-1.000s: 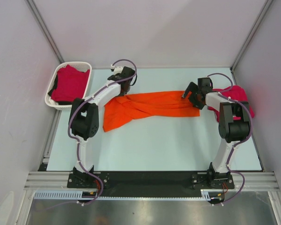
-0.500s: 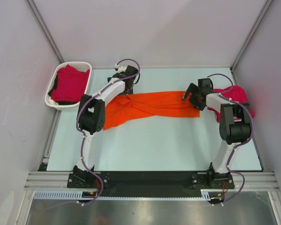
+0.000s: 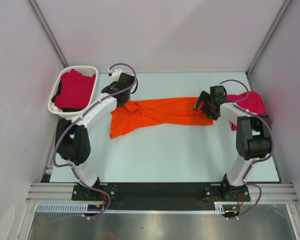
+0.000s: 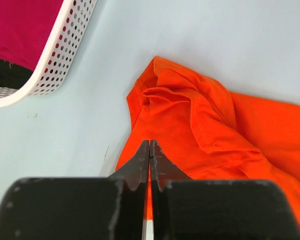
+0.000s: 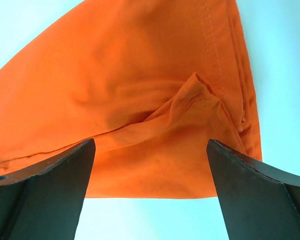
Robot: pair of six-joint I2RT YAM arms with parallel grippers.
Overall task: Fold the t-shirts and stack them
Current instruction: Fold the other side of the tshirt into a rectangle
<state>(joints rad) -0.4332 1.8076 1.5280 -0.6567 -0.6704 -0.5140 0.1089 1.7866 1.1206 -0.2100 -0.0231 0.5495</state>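
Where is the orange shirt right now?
In the top view the orange t-shirt lies stretched across the middle of the table, between the left gripper and the right gripper, with the white basket off to its left.

The enclosure was brightly and evenly lit, apparently from overhead, with only faint, soft shadows beneath the arms (image 3: 97, 112) on the pale table (image 3: 165, 150). The metal strip (image 3: 165, 225) at six o'clock showed a dull, smeared sheen. In both wrist views the dark fingers (image 4: 65, 210) at six o'clock were blurred, while the orange t-shirt (image 5: 140, 100) beyond looked crisp, stitching visible at one o'clock.
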